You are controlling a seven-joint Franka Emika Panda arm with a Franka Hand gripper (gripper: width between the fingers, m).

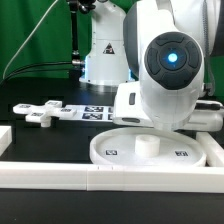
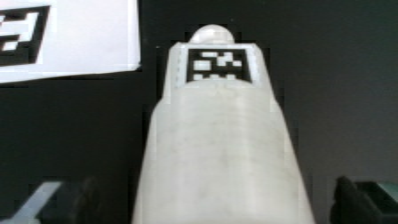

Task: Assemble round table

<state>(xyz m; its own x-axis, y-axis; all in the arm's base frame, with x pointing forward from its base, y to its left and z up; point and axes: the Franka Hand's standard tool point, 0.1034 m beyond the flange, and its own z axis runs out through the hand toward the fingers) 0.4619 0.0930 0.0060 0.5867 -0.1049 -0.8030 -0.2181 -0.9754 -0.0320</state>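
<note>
In the wrist view the short white leg (image 2: 217, 140) lies lengthwise on the black table, with a square tag near its far end. My gripper (image 2: 205, 205) is open and straddles the leg's near end. The dark fingertips (image 2: 45, 202) stand clear of its sides. In the exterior view the round rimmed disc (image 1: 185, 152) lies at the front with a raised hub in its middle. The cross-shaped piece (image 1: 40, 113) lies at the exterior view's left. The arm's own body hides the gripper and the leg in that view.
The marker board (image 1: 100, 112) lies flat behind the disc, and its corner also shows in the wrist view (image 2: 63, 35) beside the leg. A long white border bar (image 1: 100, 180) runs along the front, and another (image 1: 4, 135) is at the exterior view's left.
</note>
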